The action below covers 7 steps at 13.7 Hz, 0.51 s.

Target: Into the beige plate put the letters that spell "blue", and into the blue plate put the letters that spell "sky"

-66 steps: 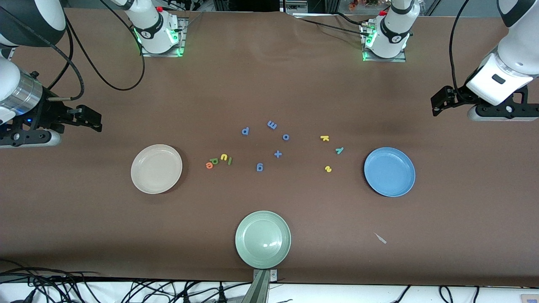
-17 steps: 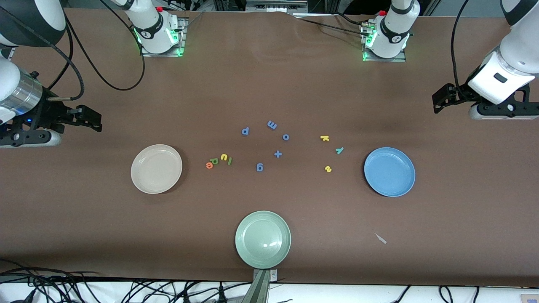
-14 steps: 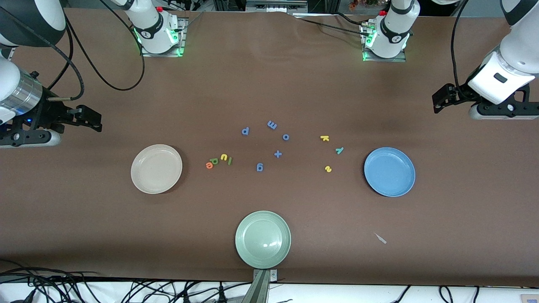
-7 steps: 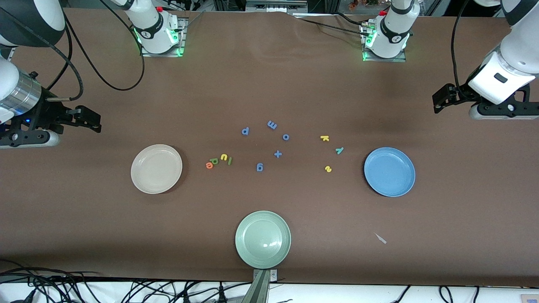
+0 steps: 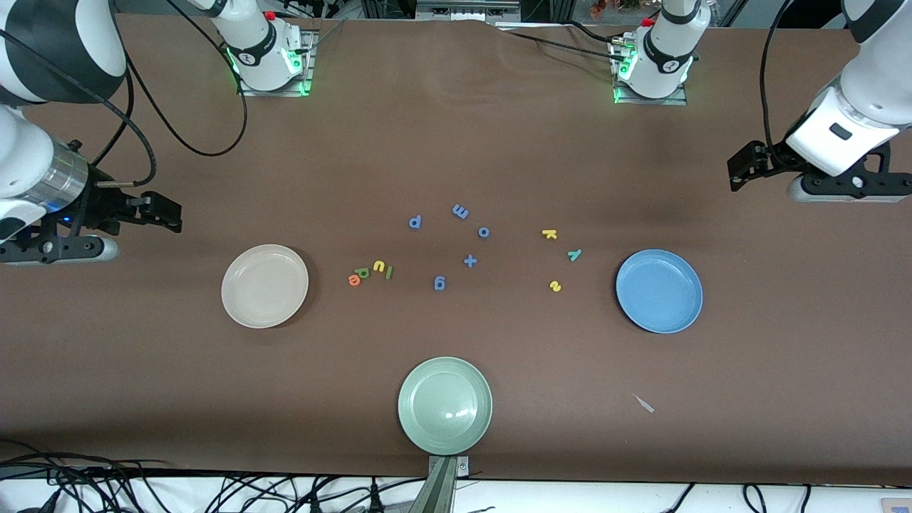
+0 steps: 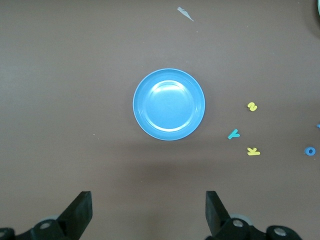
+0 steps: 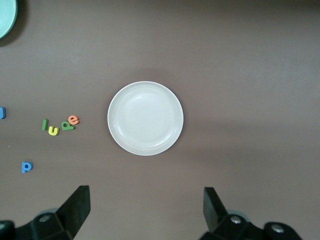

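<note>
Letters e, b, u, l point(image 5: 370, 271) lie in a row on the surface at three o'clock from the beige plate point(image 5: 264, 286). Letters s, k, y point(image 5: 573, 255) sit at nine o'clock from the blue plate point(image 5: 659, 290). Left gripper point(image 6: 148, 212) and right gripper point(image 7: 146, 210) hang over bare surface, fingers spread wide, holding nothing.

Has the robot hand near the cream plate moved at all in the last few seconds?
Yes. The right gripper, fingers open, has shifted slightly toward the beige plate, which has not moved on the table.
</note>
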Motion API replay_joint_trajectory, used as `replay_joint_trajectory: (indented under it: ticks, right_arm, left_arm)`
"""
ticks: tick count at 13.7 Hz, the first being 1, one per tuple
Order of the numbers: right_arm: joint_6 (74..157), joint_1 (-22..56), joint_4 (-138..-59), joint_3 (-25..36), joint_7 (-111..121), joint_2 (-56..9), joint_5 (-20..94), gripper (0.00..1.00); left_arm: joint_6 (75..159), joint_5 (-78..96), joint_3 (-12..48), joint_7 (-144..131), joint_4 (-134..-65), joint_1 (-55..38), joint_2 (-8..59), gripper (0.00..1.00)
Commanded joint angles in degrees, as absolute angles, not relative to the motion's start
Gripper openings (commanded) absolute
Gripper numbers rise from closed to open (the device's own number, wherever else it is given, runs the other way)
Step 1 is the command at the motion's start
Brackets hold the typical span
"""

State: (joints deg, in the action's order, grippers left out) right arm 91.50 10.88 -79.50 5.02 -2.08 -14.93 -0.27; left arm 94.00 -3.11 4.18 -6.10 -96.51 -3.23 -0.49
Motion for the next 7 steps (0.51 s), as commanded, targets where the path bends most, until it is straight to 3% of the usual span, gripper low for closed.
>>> replay_joint_trajectory:
  ticks: [1, 7]
  right_arm:
    - [91.32, 10.99, -81.21, 4.83, -1.50, -14.33, 0.00, 1.00]
    - [97.01, 11.95, -85.50, 2.73, -2.37, -15.63, 4.83, 1.00]
  left_arm:
    - [92.72, -1.76, 4.57, -5.19, -95.10, -3.34, 1.58, 1.00]
    - [93.34, -1.05, 6.77, -4.92, -93.53, -7.81, 8.85, 1.00]
